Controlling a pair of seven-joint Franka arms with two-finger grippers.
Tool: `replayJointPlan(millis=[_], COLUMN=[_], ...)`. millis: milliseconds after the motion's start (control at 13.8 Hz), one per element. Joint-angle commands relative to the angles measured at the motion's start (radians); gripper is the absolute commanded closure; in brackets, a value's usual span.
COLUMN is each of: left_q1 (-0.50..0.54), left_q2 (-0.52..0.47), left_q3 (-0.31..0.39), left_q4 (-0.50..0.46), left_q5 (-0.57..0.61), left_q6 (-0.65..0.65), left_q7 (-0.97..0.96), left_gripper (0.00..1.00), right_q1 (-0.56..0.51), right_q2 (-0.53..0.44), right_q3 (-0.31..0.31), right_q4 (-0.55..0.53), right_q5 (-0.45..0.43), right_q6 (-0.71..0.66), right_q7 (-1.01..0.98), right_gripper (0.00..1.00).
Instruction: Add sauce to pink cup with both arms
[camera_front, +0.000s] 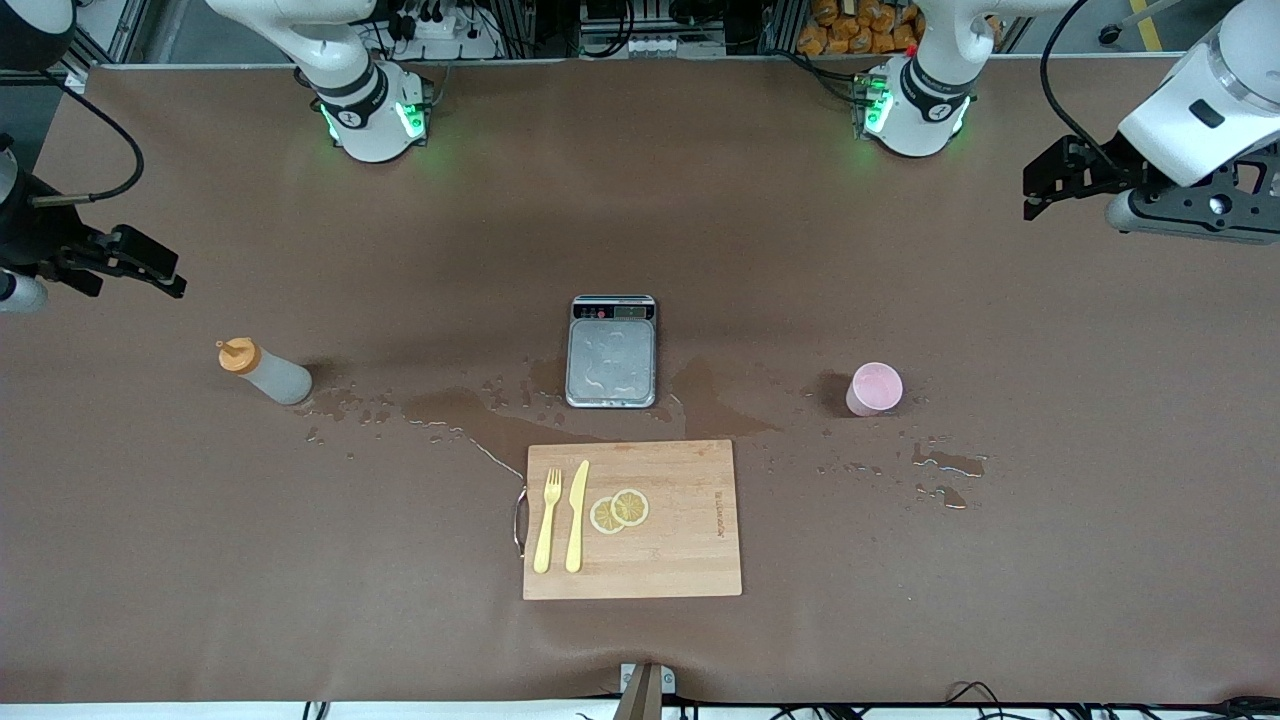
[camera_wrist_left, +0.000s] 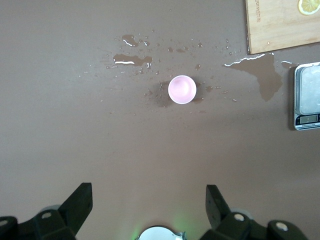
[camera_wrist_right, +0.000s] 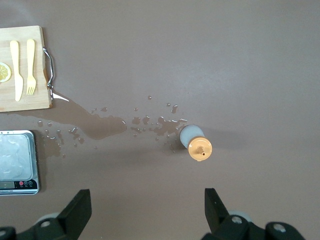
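Observation:
The sauce bottle (camera_front: 265, 372), greyish-white with an orange cap, stands upright on the brown table toward the right arm's end; the right wrist view looks down on its cap (camera_wrist_right: 196, 142). The pink cup (camera_front: 874, 388) stands upright toward the left arm's end, beside the scale, and the left wrist view shows its round rim (camera_wrist_left: 181, 89). My right gripper (camera_front: 165, 272) (camera_wrist_right: 148, 197) hangs open above the table near the bottle, holding nothing. My left gripper (camera_front: 1040, 185) (camera_wrist_left: 149, 192) hangs open high above the table's left-arm end, apart from the cup, and is also empty.
A grey kitchen scale (camera_front: 612, 350) sits mid-table between bottle and cup. Nearer the camera lies a wooden cutting board (camera_front: 690, 530) with a yellow fork (camera_front: 547, 520), a knife (camera_front: 577, 515) and lemon slices (camera_front: 620, 510). Wet puddles (camera_front: 470, 412) (camera_front: 945, 465) spread across the table.

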Motion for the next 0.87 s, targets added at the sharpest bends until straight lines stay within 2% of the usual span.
replayJointPlan(millis=[0, 434, 796], left_q1=[0.005, 0.004, 0.001], left_q2=[0.007, 0.036, 0.105], left_q3=[-0.003, -0.003, -0.007], left_q4=[0.021, 0.019, -0.021], left_q5=[-0.017, -0.032, -0.035], left_q6=[-0.026, -0.026, -0.02], left_q7=[-0.001, -0.004, -0.023], left_gripper=[0.0, 0.0, 0.0], right_q1=[-0.016, -0.078, -0.166], right_q2=[0.019, 0.084, 0.148], right_q3=[0.002, -0.001, -0.001], right_q4=[0.017, 0.023, 0.025], right_q5=[0.001, -0.002, -0.007], right_q6=[-0.007, -0.004, 0.029], right_q7=[-0.003, -0.007, -0.015], right_gripper=[0.0, 0.0, 0.0])
